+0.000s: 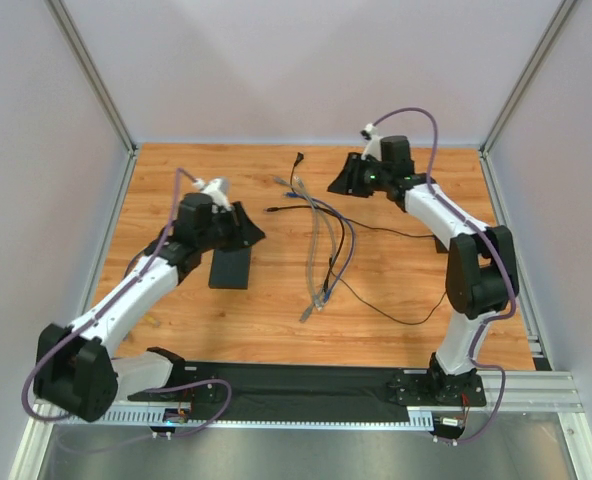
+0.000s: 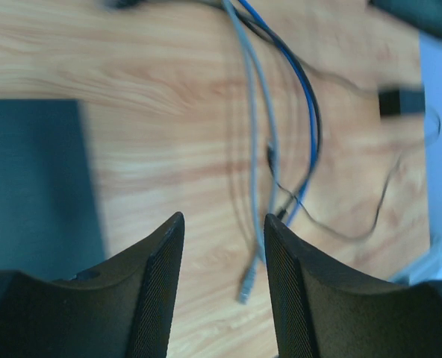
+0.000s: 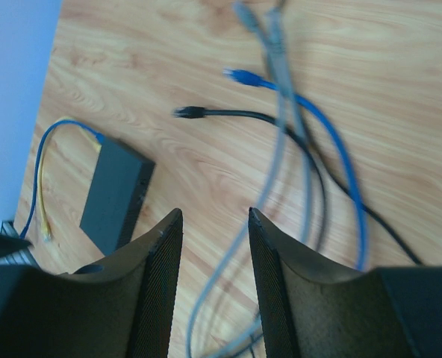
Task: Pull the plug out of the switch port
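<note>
The switch is a flat black box (image 1: 231,267) on the wood table; it also shows in the right wrist view (image 3: 116,195) and blurred in the left wrist view (image 2: 34,179). A thin blue and yellow wire (image 3: 45,164) meets its far left corner; the port itself is hidden. My left gripper (image 1: 248,234) hovers high above the table, just right of the box's far end, open and empty (image 2: 222,220). My right gripper (image 1: 338,184) is far right of the box, open and empty (image 3: 213,212), above loose cables.
Loose grey (image 1: 316,250), blue (image 1: 344,250) and black (image 1: 396,310) cables lie tangled mid-table, with free plug ends: blue (image 3: 243,76), black (image 3: 187,112), grey (image 2: 247,287). A small black block (image 2: 400,101) lies near the right edge. Walls enclose three sides.
</note>
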Robot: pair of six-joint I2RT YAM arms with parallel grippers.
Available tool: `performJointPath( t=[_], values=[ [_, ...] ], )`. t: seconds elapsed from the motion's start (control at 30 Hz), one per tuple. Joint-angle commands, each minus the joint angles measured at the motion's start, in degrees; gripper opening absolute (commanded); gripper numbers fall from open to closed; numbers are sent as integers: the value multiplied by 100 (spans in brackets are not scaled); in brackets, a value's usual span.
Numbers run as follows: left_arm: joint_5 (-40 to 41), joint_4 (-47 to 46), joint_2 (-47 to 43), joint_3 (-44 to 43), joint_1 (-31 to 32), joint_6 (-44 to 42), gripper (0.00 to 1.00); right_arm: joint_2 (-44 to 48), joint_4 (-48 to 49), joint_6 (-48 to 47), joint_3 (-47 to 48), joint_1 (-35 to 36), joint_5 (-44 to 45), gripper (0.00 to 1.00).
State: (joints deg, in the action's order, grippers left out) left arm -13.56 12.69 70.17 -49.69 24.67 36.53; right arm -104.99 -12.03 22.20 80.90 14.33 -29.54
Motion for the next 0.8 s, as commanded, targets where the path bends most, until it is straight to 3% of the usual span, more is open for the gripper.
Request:
performJointPath(
  t=[0.0, 0.17, 0.27, 0.43, 0.77],
  values=[
    [-260, 7, -660, 747, -970, 467, 54, -398, -360, -277, 627, 807, 387, 43],
    [-516, -923, -1032, 1444, -2384, 1180, 54, -1223, -607, -461, 1453, 2107, 818, 43],
    [-743, -1741, -524, 1717, -2877, 1654, 53, -1857, -913, -619, 2199, 2758, 757, 43],
    [-929, -2840, 443, 1911, -3178, 2165, 54, -2814, -1521, -857, 3273, 3295, 1082, 40],
    [-402, -3404, 1446, 2042, -3284, 2789, 54, -3467, -1873, -962, 3863, 3393, 1468, 35]
  ],
)
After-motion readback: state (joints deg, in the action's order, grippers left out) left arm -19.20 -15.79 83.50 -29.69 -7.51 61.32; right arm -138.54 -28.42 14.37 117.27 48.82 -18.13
